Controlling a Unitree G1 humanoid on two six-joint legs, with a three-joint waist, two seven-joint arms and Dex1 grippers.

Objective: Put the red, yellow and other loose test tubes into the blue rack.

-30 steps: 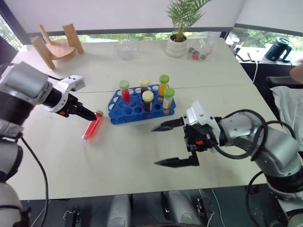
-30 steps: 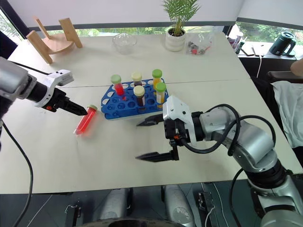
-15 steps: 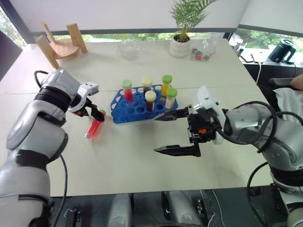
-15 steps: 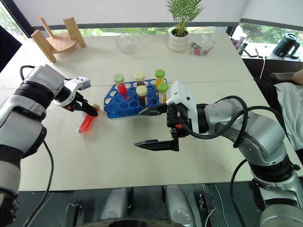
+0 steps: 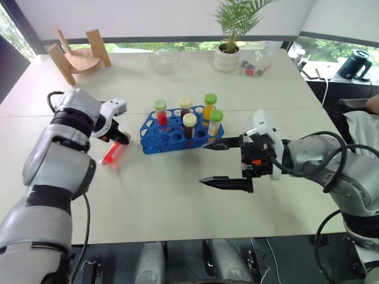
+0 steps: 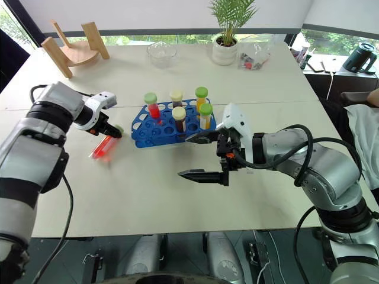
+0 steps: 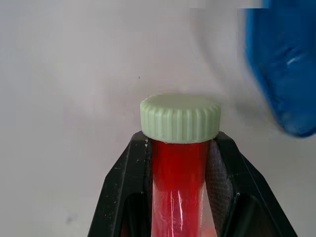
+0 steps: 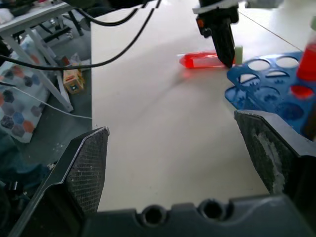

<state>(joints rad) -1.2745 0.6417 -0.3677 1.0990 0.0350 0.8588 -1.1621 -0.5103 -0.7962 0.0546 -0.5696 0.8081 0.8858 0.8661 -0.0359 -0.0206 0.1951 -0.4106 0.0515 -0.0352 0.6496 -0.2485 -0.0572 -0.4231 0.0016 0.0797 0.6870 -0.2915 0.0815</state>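
Blue rack [image 5: 177, 127] mid-surface [image 5: 177, 201], bare room toward near edge. Left of rack: red tube [image 5: 112, 154], left gripper [image 5: 121, 139] fingers [image 7: 126, 192] clamped below its cap. Right of rack: right gripper [image 5: 222, 164] fingers wide apart, empty.

1. The blue rack [image 5: 177, 130] is coloured bright blue throughout.
2. A loose tube [image 5: 112, 152] is filled with red liquid and capped in pale green [image 7: 180, 117].
3. Black fingers [image 7: 123, 187] are seen on the left gripper [image 5: 122, 139], with a fine mesh texture on the pads.
4. Tubes standing in the rack are topped with green, cream and yellowish caps; red, dark brown and orange contents are seen.
5. The table [image 5: 177, 201] is coloured pale cream.
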